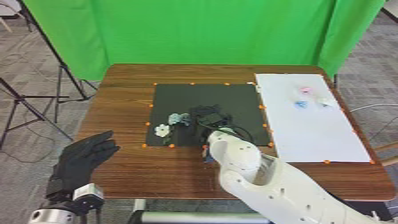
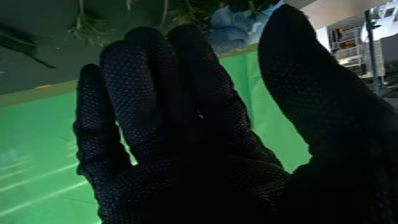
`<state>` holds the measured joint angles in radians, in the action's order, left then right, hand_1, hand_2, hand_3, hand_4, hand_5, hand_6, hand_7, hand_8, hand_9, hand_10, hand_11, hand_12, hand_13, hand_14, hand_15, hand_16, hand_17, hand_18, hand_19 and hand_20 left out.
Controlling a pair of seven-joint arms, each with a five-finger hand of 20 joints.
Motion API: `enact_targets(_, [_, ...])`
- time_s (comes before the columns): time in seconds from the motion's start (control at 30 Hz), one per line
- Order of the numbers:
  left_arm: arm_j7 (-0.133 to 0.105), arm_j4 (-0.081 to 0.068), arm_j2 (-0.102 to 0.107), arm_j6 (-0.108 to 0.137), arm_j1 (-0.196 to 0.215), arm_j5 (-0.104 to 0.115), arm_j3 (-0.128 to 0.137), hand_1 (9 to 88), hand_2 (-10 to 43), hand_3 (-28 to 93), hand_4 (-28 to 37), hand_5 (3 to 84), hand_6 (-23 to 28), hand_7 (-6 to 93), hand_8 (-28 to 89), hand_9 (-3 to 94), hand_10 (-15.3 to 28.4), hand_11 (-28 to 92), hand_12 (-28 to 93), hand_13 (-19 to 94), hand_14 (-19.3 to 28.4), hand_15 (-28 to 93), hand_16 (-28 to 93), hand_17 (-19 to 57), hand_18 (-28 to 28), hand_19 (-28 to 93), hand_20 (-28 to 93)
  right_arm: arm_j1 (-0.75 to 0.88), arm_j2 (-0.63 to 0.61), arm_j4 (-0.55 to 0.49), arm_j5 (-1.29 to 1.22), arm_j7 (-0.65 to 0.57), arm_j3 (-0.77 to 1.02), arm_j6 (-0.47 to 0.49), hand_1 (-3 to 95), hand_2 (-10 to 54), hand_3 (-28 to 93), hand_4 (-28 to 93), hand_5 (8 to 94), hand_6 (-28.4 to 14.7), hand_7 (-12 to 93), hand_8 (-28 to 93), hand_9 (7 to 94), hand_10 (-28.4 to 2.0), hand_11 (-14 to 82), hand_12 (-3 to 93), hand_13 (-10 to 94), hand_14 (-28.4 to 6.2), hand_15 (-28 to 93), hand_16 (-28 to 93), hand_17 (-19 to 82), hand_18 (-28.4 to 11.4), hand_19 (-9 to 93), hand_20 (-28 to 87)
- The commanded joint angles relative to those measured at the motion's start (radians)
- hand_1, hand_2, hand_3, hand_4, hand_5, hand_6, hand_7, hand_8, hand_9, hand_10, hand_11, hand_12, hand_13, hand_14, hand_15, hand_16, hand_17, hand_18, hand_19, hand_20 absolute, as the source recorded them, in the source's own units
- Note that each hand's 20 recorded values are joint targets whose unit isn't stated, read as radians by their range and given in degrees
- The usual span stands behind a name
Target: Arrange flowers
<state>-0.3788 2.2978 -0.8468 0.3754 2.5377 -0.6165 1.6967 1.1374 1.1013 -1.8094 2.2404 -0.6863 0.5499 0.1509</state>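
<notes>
Black fingers (image 1: 213,119), ruffled pale-blue flower (image 2: 229,36)

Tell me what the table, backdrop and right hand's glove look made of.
Table: wood or wood-look laminate, low sheen; brown, streaky grain.
Backdrop: matte green cloth, probably; hangs in soft folds.
Right hand: matte black glove, likely knit or mesh fabric; dotted texture.

No text, labels or numbers can be read.
</notes>
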Motion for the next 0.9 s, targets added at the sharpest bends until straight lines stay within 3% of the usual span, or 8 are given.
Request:
enact_targets(0.03, [0.001,0.012,0.0,0.015,0.024,0.004,0.003,28.5,7.4,80,-15.8,51.0,16.1,15.2,-9,43.0,23.8,41,9,32,28.4,65,-15,-9.9,21.8,61,11,0.014,-0.021,-0.016,-0.004,-0.02,0.0,0.017,36.7,-9.5,86,-28,62.5,-12.0,18,-12,54.4,-23.4,40.6,18.6,43,-21.9,78,15,9,-28.4,75,21])
enact_targets(0.27, [-0.003,0.02,-0.007,0.024,0.047,0.002,0.014,28.4,7.5,80,-15.8,51.0,16.1,15.1,-9,43.1,23.8,41,9,32,28.4,65,-15,-9.9,21.8,61,11,0.016,-0.049,-0.054,-0.006,-0.035,-0.014,0.003,36.2,-9.5,86,-28,63.5,-12.4,18,-11,54.8,-23.9,40.1,18.6,44,-22.7,78,15,8,-28.4,74,22])
enact_targets(0.5, [-0.023,0.028,0.016,0.043,0.074,0.024,0.02,28.5,7.5,80,-15.8,51.0,16.2,15.1,-9,43.0,23.8,41,9,32,28.4,65,-15,-9.9,21.8,61,11,-0.001,-0.089,-0.129,-0.014,-0.054,-0.031,-0.049,34.0,-9.5,85,-27,61.4,-12.7,18,-11,53.2,-26.4,39.2,19.0,42,-25.9,79,15,8,-28.4,72,23])
enact_targets(0.67, [-0.021,0.03,0.007,0.042,0.083,0.025,0.025,28.5,7.5,80,-15.5,51.1,16.2,15.2,-9,43.1,23.8,41,9,32,28.4,65,-15,-9.9,21.8,61,12,-0.009,-0.126,-0.178,-0.03,-0.043,-0.013,-0.088,30.7,-9.5,82,-26,57.0,-14.1,17,-10,48.0,-28.4,35.6,19.8,35,-28.3,79,14,9,-28.4,64,35])
enact_targets(0.73, [-0.053,0.024,0.013,0.029,0.075,0.069,0.011,28.5,7.5,80,-15.6,51.0,16.1,15.2,-9,43.2,23.8,41,8,32,28.4,65,-15,-9.9,21.8,61,12,-0.024,-0.149,-0.181,-0.03,-0.026,-0.006,-0.11,29.7,-9.5,81,-25,54.5,-14.5,16,-9,46.1,-28.4,30.9,21.2,33,-28.4,77,13,10,-28.4,62,38])
enact_targets(0.77, [-0.055,0.021,0.01,0.018,0.068,0.079,0.008,28.6,7.5,80,-15.6,51.1,16.2,15.2,-9,43.2,23.8,41,8,32,28.4,65,-15,-9.9,21.8,61,12,-0.03,-0.16,-0.178,-0.036,-0.023,0.003,-0.121,29.3,-9.5,81,-25,53.0,-14.6,16,-9,45.2,-28.4,29.0,21.6,32,-28.4,77,13,10,-28.4,62,39])
enact_targets(0.8, [-0.07,0.021,0.022,0.03,0.063,0.086,-0.002,28.7,7.6,80,-15.7,51.1,16.2,15.2,-9,43.3,23.8,41,8,32,28.4,65,-15,-9.9,21.8,61,12,-0.043,-0.173,-0.168,-0.053,-0.018,0.012,-0.126,29.0,-9.4,81,-25,51.6,-14.8,15,-10,44.7,-28.4,27.5,21.3,31,-28.4,76,13,10,-28.4,61,40])
enact_targets(0.9, [-0.059,0.016,0.028,0.025,0.043,0.067,-0.009,28.6,7.5,80,-15.7,51.1,16.2,15.2,-9,43.2,23.8,41,8,32,28.4,65,-15,-9.8,21.8,61,12,-0.071,-0.211,-0.108,-0.06,0.014,0.06,-0.125,28.1,-8.2,81,-25,49.3,-14.3,15,-10,44.1,-28.4,26.2,20.8,30,-28.4,75,12,10,-28.4,60,40])
